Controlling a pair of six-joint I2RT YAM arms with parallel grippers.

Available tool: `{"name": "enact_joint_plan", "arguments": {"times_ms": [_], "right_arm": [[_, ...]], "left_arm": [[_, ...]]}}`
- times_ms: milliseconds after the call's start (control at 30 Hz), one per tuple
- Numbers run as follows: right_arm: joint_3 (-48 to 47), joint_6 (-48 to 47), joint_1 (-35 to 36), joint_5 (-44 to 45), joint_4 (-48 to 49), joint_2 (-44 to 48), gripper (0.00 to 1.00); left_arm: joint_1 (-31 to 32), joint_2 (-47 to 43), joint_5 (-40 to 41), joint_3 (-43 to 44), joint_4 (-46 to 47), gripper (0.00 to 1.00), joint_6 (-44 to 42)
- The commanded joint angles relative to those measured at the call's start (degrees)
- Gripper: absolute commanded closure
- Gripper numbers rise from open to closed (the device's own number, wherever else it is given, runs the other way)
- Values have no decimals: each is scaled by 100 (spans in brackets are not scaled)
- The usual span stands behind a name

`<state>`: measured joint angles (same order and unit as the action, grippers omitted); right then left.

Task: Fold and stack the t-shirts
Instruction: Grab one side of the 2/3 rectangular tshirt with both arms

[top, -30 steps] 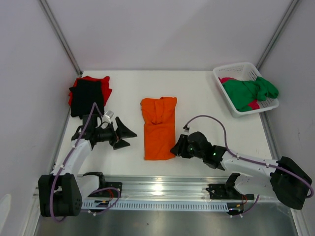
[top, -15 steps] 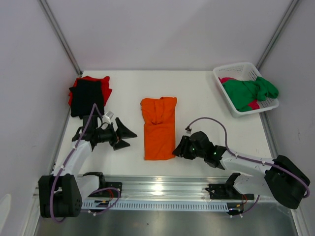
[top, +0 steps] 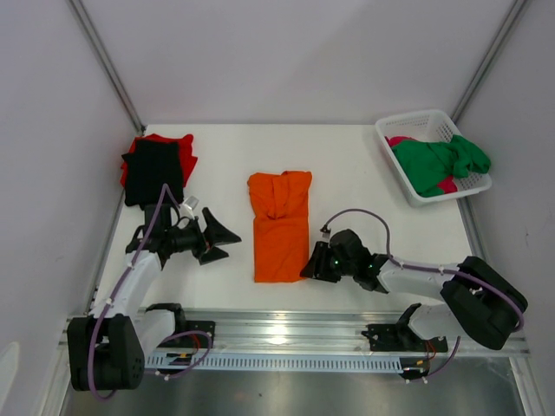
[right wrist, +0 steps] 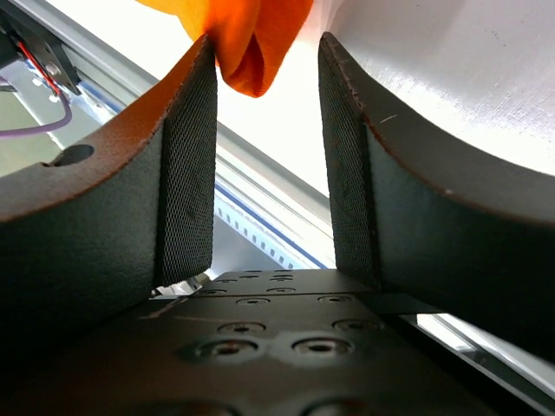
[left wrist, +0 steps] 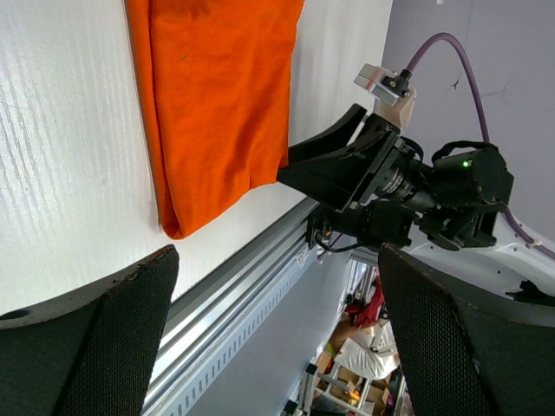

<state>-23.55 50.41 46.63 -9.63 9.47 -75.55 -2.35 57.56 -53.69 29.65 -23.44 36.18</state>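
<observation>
White surface [top: 373, 182] w/ orange t-shirt [top: 280, 227] folded to a long strip at centre, long axis near-to-far, bunched end far; right fingers [right wrist: 186, 173] part-open astride its near-right corner, not pinching; left fingers [left wrist: 104, 347] wide open, apart on its left.

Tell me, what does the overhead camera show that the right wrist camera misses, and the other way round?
Only the overhead view shows the left gripper, the black shirt lying on the red shirt at the far left, and the white basket holding a green shirt and a pink shirt. Only the right wrist view shows the right gripper up close, its mesh pads standing apart with a cloth corner between their tips. Both show the orange shirt, the white table and the metal rail.
</observation>
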Motion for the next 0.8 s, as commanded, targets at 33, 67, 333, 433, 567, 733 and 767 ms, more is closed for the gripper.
{"name": "enact_joint_plan", "arguments": {"times_ms": [33,67,333,433,567,733,767], "right_arm": [[-334,-295,-49,-109,-183,84,53],[-352,-304,-75,-127,-200,93,54],[-387,-304,-84,-162,-288,40,53],[-431,-348,-93,-153,-350,-3,54],[-475,-383,-93,-162,-394,-65,54],[-466,-401,-84,-215,-332,-197,54],[-475,-392,-84,-224,-315,-249,54]], "left_arm": [[42,-122,78,-143,199,2,126],[42,-114,52,-152,243,2,161],[42,-26,34,-100,367,2,196],[42,1,34,-73,384,2,196],[33,-17,34,-82,402,2,196],[33,-52,61,-144,375,3,170],[33,-69,61,-144,375,3,161]]}}
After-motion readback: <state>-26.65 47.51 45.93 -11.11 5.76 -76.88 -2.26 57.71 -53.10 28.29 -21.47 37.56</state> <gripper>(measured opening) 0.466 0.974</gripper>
